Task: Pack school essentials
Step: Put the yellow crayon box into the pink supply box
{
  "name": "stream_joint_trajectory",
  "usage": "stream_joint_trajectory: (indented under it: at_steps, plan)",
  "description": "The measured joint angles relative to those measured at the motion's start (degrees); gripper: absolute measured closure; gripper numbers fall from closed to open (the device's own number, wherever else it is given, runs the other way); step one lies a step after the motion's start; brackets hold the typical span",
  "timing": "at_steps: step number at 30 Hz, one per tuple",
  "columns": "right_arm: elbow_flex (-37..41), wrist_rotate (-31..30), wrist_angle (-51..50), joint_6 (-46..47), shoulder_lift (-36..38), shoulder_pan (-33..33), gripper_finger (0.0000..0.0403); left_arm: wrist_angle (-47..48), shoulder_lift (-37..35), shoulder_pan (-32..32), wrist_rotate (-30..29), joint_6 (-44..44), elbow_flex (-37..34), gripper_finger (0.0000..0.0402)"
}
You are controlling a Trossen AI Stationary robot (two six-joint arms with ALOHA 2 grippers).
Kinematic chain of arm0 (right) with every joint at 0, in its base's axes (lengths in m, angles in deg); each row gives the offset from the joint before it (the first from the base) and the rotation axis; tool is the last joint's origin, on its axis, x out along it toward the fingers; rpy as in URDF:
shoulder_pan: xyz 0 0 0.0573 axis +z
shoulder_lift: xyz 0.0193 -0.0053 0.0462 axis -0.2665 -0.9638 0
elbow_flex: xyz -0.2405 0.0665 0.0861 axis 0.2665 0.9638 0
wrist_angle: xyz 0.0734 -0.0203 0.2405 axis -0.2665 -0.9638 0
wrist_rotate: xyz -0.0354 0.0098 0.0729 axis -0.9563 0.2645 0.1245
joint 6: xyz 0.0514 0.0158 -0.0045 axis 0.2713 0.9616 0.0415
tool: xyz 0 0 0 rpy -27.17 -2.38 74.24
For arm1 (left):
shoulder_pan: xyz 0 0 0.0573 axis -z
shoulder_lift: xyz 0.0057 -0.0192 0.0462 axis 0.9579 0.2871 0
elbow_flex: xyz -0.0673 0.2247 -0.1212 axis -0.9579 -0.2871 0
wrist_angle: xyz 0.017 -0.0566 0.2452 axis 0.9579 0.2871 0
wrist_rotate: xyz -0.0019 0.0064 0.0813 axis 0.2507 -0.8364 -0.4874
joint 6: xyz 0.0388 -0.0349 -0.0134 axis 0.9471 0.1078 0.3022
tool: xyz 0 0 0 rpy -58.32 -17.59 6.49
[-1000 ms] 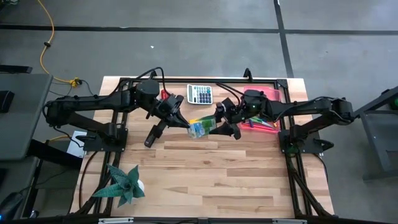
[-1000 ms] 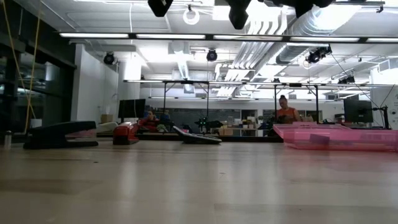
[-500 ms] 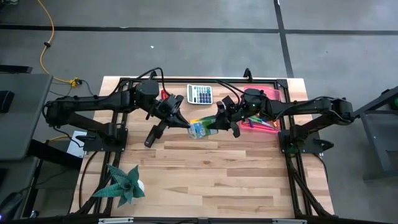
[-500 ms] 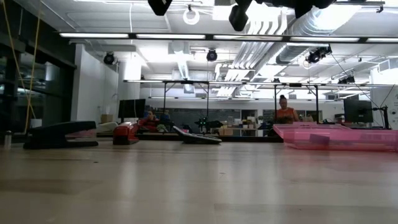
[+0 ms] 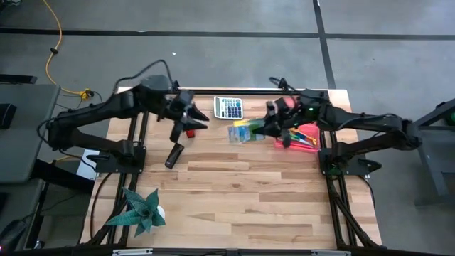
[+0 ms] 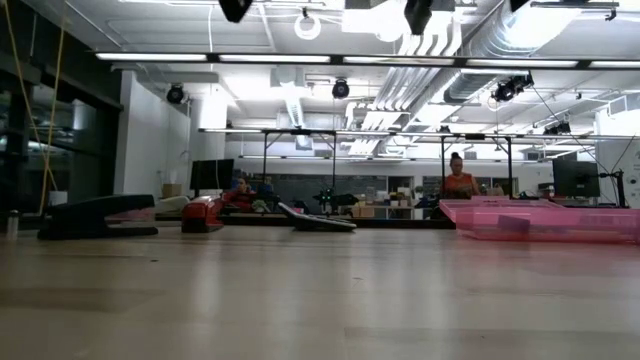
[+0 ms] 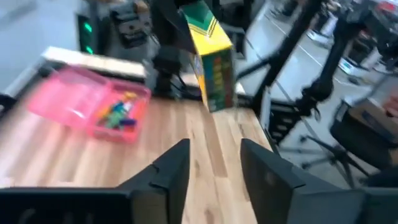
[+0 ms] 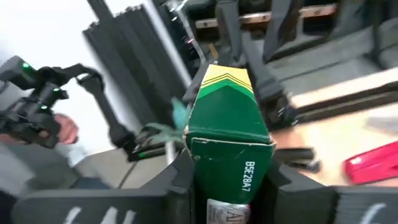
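The green-yellow crayon box [image 5: 240,132] is in the air over the table's far middle, with my right gripper [image 5: 259,129] shut on it. In the right wrist view the box [image 8: 227,118] fills the space between the fingers. My left gripper [image 5: 195,118] stands apart from the box, to its left and above the red stapler [image 5: 189,133]; its fingers are open with nothing between them [image 7: 214,158]. A pink case [image 5: 304,135] with several coloured stationery pieces lies at the far right, under my right arm. My right gripper pinches the crayon box by its two broad faces [image 8: 198,158] between its two fingers, near the end opposite the yellow chevron top [image 8: 227,78]. The fingers come from the table's right side, along the box. The box sticks out beyond the fingertips, clear of the table.
A grey-white calculator [image 5: 228,107] lies at the far edge between the arms. A black stapler [image 5: 174,153] lies left of centre. A green paper plant [image 5: 141,211] stands at the near left. The table's near half [image 5: 249,206] is bare wood.
My left gripper has let go of the crayon box and drawn back toward the table's far left. My right gripper has taken the box and carried it toward the far right edge, clear of the table. Both grippers have risen.
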Motion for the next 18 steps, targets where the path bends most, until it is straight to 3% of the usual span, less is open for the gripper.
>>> stream_joint_trajectory:
  at_steps: [5,13,18]
  plan:
    - [1.38,-7.87,-0.72,-4.8,5.6,-0.28,0.0338,-5.71,-6.39,0.44,-3.63,-1.85,-4.02,0.0251]
    - [3.66,-15.81,3.1,-9.63,8.83,-0.28,0.0339,-39.72,-13.57,5.65,-10.12,-11.44,-25.26,0.025]
    - [4.11,-15.88,5.01,-10.25,8.6,-0.28,0.0339,-52.37,-13.58,7.53,-11.09,-13.55,-30.64,0.0259]
